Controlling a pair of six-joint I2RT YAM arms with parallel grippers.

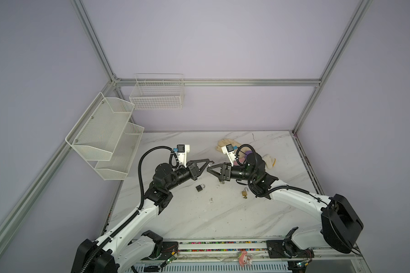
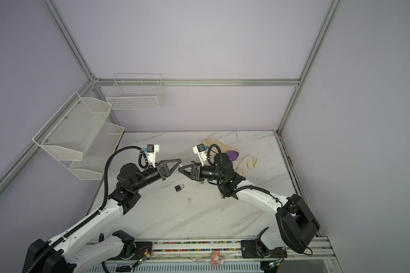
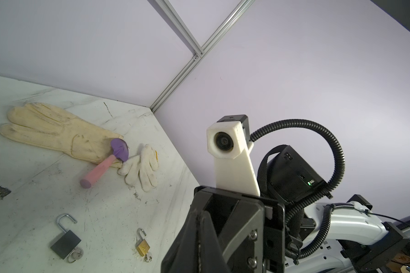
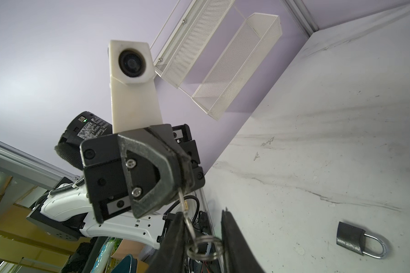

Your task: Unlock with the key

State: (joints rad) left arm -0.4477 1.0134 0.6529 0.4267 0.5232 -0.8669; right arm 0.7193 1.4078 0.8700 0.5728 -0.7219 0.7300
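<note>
Pinched in the closed left gripper: key, ring dangling between the right gripper's parted fingers, grip there unclear. On the marble table near both tips, shackle shut: black padlock.

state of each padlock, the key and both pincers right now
left pincer: shut on the key
right pincer: jaws either side of the key ring, grip unclear
black padlock near the left arm: shackle closed, no key seen
black padlock by the brass one: shackle open, key in it
brass padlock: shackle open, key in it
</note>
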